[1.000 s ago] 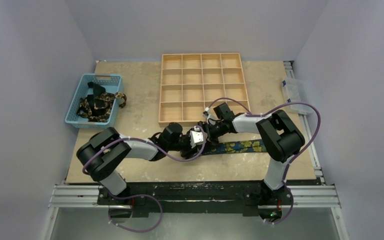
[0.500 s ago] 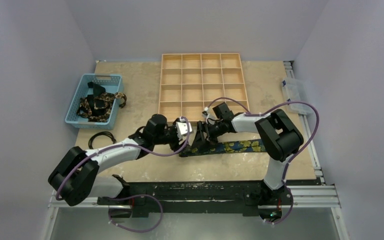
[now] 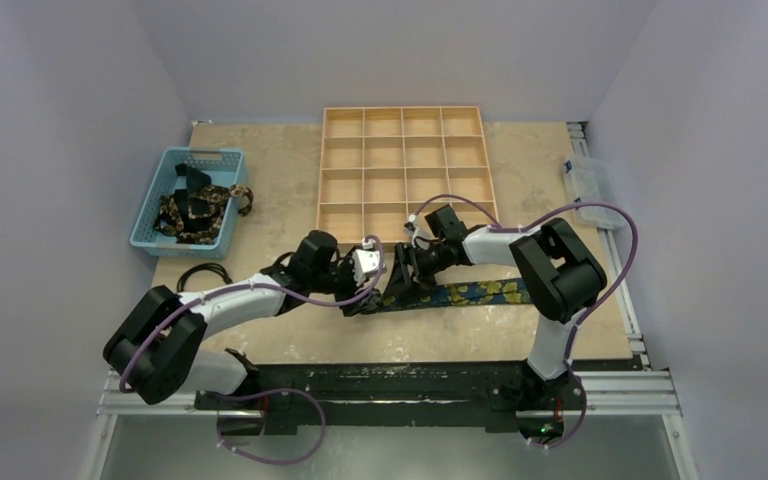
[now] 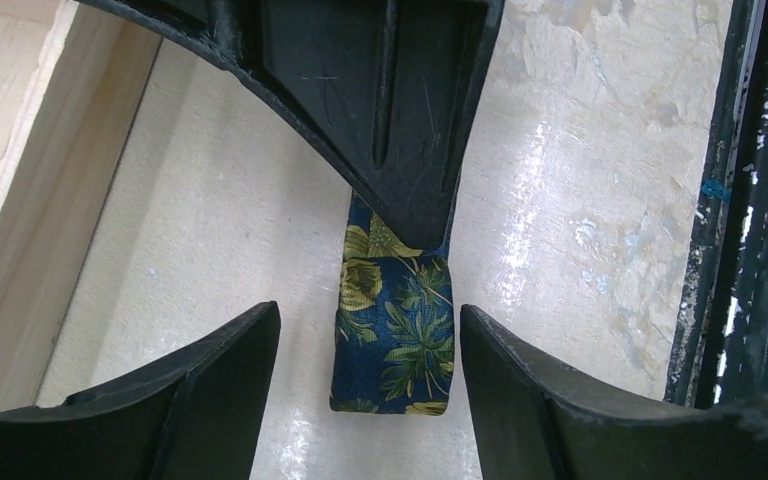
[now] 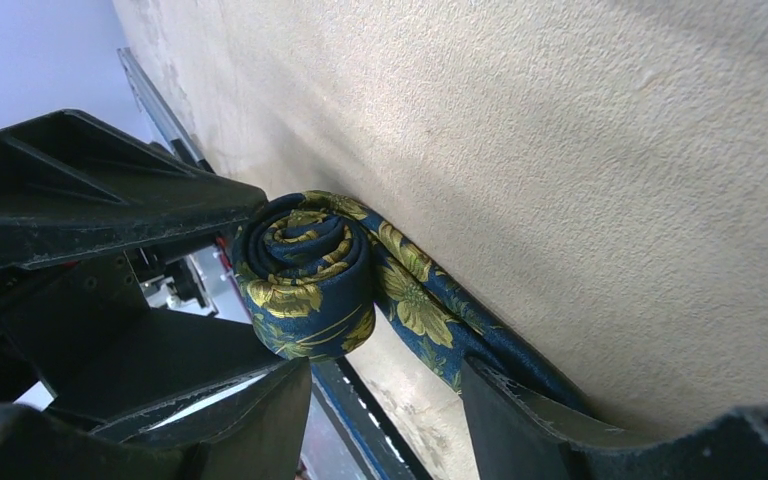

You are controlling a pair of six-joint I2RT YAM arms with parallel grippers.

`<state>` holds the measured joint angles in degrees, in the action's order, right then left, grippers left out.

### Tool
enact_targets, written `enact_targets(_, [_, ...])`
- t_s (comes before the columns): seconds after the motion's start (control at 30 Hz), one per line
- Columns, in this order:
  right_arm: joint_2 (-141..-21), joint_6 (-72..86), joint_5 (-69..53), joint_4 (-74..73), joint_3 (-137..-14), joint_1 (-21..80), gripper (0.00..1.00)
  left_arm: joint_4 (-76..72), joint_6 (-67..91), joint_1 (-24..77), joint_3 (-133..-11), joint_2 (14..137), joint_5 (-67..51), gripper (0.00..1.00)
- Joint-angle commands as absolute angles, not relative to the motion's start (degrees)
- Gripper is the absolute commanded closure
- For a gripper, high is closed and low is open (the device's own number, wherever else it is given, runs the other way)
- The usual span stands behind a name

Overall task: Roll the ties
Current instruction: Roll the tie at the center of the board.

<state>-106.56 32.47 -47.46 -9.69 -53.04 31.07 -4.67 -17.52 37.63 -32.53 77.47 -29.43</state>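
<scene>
On speckled tabletop [image 3: 260, 180], floral fabric tie [image 5: 305, 275] forms a spiral.

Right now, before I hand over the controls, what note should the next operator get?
Left hand: open, straddling the roll.
Right hand: open, at the same roll.
Tie: one end coiled a few turns, the rest flat on the table toward the right.
More ties lie tangled in the blue basket.
Done: roll begun.
Left: finish this roll, then the basket's ties.
</scene>
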Motion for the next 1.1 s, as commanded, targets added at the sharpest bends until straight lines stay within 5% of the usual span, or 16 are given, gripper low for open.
enact_targets(0.0, [-111.04, 27.80, -35.92, -14.19, -50.85, 31.84, 0.42, -8.30, -17.20, 37.57, -30.55, 73.93, -31.57, 0.34])
enact_targets(0.67, [-108.92, 24.22, -34.72, -16.76, -46.85, 27.49, 0.50, -14.66, -17.40, 39.31, -29.21, 79.98, -31.45, 0.39])
enact_targets(0.9, [-106.25, 23.88, -35.32, -18.14, -48.65, 27.38, 0.50, -11.93, -20.03, 42.24, -31.96, 84.88, -29.96, 0.62])
enact_targets(1.07, [-102.44, 25.82, -36.78, -19.25, -51.46, 27.42, 0.50, -9.45, -21.26, 43.92, -33.45, 86.47, -28.54, 0.68])
